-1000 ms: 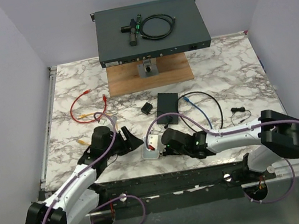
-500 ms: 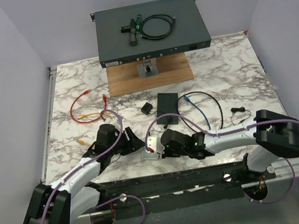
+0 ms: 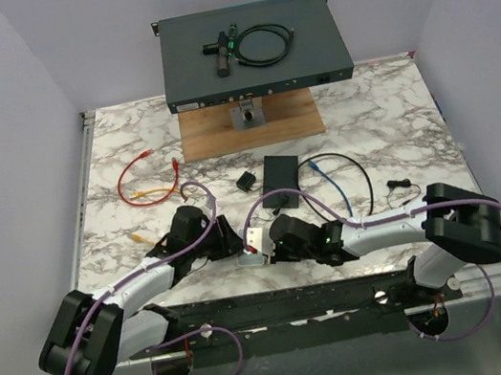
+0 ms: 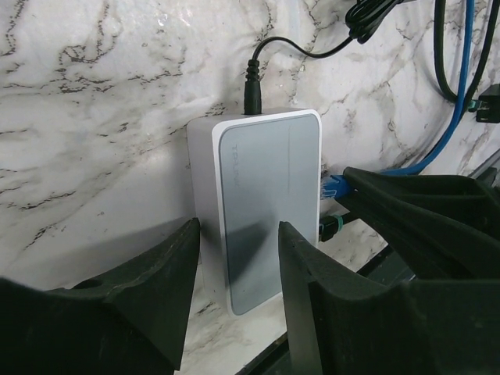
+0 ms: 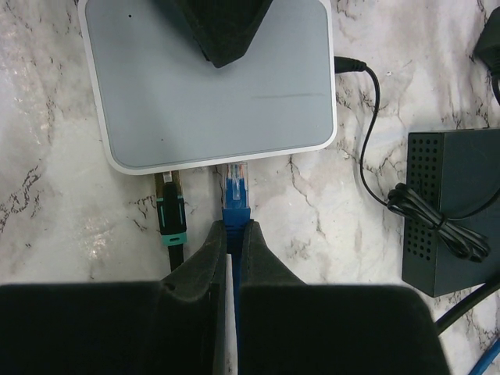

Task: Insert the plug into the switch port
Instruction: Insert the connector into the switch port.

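Left gripper (image 4: 238, 230) hovering, jaws parted, over white switch (image 4: 266, 195) lying flat on desk (image 5: 47, 195); contact unclear. Blue plug (image 5: 234, 186) sitting at switch's port edge beside green-booted plug (image 5: 170, 215), seemingly not fully seated. Right gripper (image 5: 233, 228) clamping blue plug's boot. Judging: plug light, stiff, clip fragile, boot best hold; switch light, likely sliding.

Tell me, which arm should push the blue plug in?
Right. The right gripper is shut on the blue plug, whose tip sits at the edge of the switch. The left gripper only straddles the switch and holds no plug.
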You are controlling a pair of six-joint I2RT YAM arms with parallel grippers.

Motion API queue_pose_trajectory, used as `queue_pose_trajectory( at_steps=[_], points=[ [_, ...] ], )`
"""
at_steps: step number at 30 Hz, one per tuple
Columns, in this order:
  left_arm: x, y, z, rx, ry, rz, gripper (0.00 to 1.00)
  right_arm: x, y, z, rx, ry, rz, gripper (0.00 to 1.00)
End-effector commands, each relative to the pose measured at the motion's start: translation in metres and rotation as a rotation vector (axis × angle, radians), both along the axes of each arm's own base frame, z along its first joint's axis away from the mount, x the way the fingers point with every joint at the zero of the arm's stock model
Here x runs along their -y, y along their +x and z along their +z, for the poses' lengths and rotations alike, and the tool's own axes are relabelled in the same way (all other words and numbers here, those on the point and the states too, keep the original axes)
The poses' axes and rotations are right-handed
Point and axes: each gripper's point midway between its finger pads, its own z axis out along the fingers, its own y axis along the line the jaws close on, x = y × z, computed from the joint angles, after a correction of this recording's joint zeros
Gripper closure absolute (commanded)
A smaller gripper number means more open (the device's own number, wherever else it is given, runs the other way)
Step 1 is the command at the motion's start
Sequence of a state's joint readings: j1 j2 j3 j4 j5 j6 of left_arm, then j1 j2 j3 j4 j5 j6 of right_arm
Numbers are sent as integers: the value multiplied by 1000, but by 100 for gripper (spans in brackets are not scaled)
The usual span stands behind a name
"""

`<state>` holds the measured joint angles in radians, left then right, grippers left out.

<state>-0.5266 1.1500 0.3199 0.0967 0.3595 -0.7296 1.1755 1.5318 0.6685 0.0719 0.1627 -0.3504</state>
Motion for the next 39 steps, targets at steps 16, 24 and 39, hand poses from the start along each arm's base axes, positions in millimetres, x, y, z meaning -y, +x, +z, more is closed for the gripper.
queue_pose_trajectory(
  at_steps=[16, 24, 39],
  points=[
    [13, 4, 4, 36, -4, -52, 63, -16, -7, 1, -35, 43, 92, 99],
    [16, 2, 5, 45, -3, -76, 65, -21, -7, 13, -15, 96, 105, 99],
    [17, -9, 1, 51, 5, -110, 69, -35, -10, 15, -142, 137, 59, 99]
  ],
)
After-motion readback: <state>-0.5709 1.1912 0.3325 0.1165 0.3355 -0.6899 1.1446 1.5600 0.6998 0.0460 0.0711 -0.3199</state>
